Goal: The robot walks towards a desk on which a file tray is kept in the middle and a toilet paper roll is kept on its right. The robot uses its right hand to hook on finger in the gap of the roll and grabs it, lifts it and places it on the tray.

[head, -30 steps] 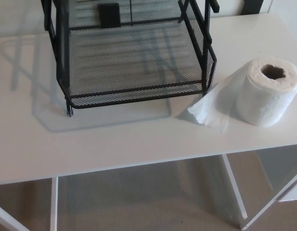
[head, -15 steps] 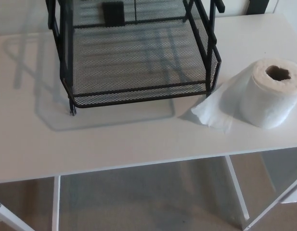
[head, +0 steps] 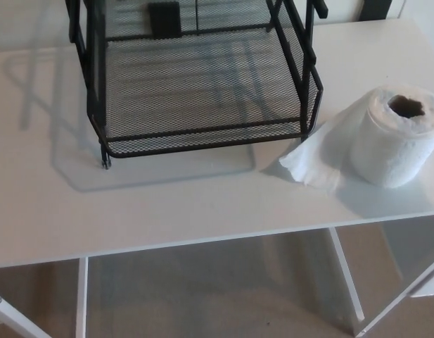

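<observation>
A white toilet paper roll [head: 398, 137] stands upright on the desk's right side, its brown core hole [head: 406, 107] facing up. A loose sheet [head: 316, 156] trails from it toward the left. The black wire-mesh file tray [head: 202, 130] sits in the middle of the desk, its lower shelf bare, about a hand's width left of the roll. Neither of my hands shows in the head view.
The white desk [head: 167, 204] ends at a front edge below the tray. Under it are white frame bars [head: 347, 278] and beige carpet [head: 217, 289]. A small black block [head: 164, 18] sits at the tray's back.
The whole picture shifted slightly right a second ago, so the camera has moved. Tray and roll have not moved on the desk.
</observation>
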Available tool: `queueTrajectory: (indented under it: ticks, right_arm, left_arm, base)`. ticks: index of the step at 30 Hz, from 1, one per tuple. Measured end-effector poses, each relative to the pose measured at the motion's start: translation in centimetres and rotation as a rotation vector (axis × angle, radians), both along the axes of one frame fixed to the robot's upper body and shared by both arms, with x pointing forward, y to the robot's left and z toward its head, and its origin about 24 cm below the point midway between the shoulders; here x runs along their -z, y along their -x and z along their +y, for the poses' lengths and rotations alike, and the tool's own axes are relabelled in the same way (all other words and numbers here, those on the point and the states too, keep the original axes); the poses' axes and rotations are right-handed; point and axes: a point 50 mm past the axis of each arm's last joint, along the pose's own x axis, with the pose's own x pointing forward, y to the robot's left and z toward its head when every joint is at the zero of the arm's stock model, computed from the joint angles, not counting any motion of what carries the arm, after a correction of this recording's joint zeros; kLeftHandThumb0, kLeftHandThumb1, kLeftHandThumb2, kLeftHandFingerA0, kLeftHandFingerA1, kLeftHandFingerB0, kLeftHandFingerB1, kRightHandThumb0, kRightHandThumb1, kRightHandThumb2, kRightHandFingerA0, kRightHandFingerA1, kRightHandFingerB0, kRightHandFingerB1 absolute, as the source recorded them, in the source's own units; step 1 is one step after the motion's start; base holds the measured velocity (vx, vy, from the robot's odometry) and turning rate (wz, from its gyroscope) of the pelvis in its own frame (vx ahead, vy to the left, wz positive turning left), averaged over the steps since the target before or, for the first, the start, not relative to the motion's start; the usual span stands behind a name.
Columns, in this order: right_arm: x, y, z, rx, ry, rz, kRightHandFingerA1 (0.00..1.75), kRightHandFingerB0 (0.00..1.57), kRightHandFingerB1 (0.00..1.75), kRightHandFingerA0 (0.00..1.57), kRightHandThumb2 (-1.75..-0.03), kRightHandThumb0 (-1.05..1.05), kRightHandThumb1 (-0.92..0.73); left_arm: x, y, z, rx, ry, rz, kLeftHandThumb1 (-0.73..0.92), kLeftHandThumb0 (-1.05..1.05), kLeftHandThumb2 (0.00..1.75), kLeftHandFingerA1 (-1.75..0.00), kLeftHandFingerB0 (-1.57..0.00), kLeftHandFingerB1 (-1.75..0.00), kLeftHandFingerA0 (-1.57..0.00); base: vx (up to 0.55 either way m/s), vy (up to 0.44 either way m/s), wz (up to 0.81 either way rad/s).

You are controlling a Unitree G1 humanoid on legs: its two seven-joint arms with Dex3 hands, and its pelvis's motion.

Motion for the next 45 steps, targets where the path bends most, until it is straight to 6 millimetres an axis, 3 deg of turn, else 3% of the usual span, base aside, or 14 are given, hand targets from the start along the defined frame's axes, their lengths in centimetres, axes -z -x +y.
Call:
queueTrajectory:
  ticks: [1,9,23,24,25,27,28,31,32,36,39,40,41,45]
  right_arm:
    - [-0.1,-0.2,0.2,-0.007,0.027,0.018,0.47,0.04,0.32,0.11,-0.90,-0.75,-0.56]
    - [1.1,-1.6,1.6,-0.040,0.237,0.181,0.43,0.12,0.26,0.00,-0.92,-0.80,-0.55]
    - [2.1,-2.6,2.4,-0.034,0.450,0.249,0.47,0.05,0.31,0.09,-0.92,-0.77,-0.57]
    - [2.1,-2.6,2.5,-0.035,0.455,0.249,0.50,0.00,0.50,0.00,-1.02,-0.38,-0.43]
    - [2.1,-2.6,2.5,-0.037,0.461,0.250,0.37,0.10,0.22,0.16,-0.63,-0.73,-0.70]
    - [2.2,-2.6,2.7,-0.042,0.467,0.251,0.50,0.00,0.50,0.00,-1.02,-0.38,-0.43]
    - [2.3,-2.6,2.9,-0.046,0.473,0.251,0.39,0.10,0.27,0.20,-0.62,-0.74,-0.73]
    - [2.5,-2.7,3.1,-0.055,0.488,0.253,0.40,0.12,0.27,0.24,-0.62,-0.73,-0.72]
    - [2.5,-2.7,3.2,-0.058,0.493,0.254,0.50,0.07,0.39,0.19,-0.91,-0.75,-0.56]
    - [2.9,-2.7,3.6,-0.068,0.498,0.258,0.38,0.13,0.28,0.23,-0.61,-0.71,-0.71]
    - [3.3,-2.8,3.8,-0.076,0.498,0.264,0.50,0.06,0.39,0.18,-0.91,-0.74,-0.55]
    - [3.4,-2.8,3.9,-0.079,0.499,0.266,0.40,0.15,0.27,0.25,-0.59,-0.70,-0.69]
    - [3.5,-2.8,3.9,-0.080,0.500,0.269,0.50,0.06,0.40,0.18,-0.90,-0.72,-0.54]
    - [4.0,-2.8,4.1,-0.090,0.500,0.278,0.51,0.05,0.39,0.18,-0.89,-0.73,-0.54]
  left_arm:
    - [0.0,0.0,0.0,0.001,0.000,0.000,0.77,-1.05,1.02,-1.23,-0.12,-0.98,-0.54]
    - [0.0,-0.2,0.0,0.008,-0.001,-0.001,0.76,-1.05,1.02,-1.30,-0.11,-1.18,-0.47]
    - [-0.1,-0.6,-0.1,0.032,-0.019,0.013,0.78,-1.05,0.97,-1.21,-0.20,-1.07,-0.53]
    - [-0.1,-0.6,-0.1,0.033,-0.021,0.013,0.79,-1.05,0.98,-1.22,-0.18,-1.07,-0.53]
    - [-0.1,-0.7,-0.1,0.035,-0.022,0.014,0.77,-1.05,1.01,-1.26,-0.18,-1.15,-0.51]
    - [-0.1,-0.7,-0.1,0.040,-0.025,0.018,0.76,-1.05,1.02,-1.30,-0.18,-1.19,-0.58]
    - [-0.1,-0.7,-0.1,0.042,-0.027,0.018,0.79,-1.05,0.98,-1.24,-0.22,-1.08,-0.57]
    - [-0.1,-0.8,-0.2,0.045,-0.029,0.019,0.76,-1.05,1.01,-1.27,-0.18,-1.17,-0.51]
    - [-0.2,-0.8,-0.2,0.045,-0.029,0.017,0.77,-1.05,1.01,-1.28,-0.19,-1.16,-0.51]
    - [-0.3,-1.1,-0.1,0.047,-0.031,0.009,0.79,-1.05,0.97,-1.24,-0.26,-1.07,-0.57]
    - [-0.4,-1.2,-0.1,0.044,-0.031,0.002,0.77,-1.05,0.98,-1.23,-0.22,-1.06,-0.54]
    - [-0.4,-1.2,-0.1,0.042,-0.030,0.000,0.78,-1.05,0.99,-1.22,-0.25,-1.07,-0.57]
    - [-0.4,-1.3,-0.1,0.041,-0.030,-0.001,0.79,-1.05,0.98,-1.22,-0.25,-1.06,-0.56]
    - [-0.4,-1.4,-0.1,0.043,-0.033,-0.001,0.76,-1.05,0.99,-1.21,-0.26,-1.10,-0.55]
  base:
    - [0.00,0.000,0.00]
    - [0.00,0.000,0.00]
    - [0.00,0.000,0.00]
    - [0.00,0.000,0.00]
    - [0.00,0.000,0.00]
    - [0.00,0.000,0.00]
    - [0.00,0.000,0.00]
    - [0.00,0.000,0.00]
    - [0.00,0.000,0.00]
    - [0.00,0.000,0.00]
    - [0.00,0.000,0.00]
    - [0.00,0.000,0.00]
    - [0.00,0.000,0.00]
    - [0.00,0.000,0.00]
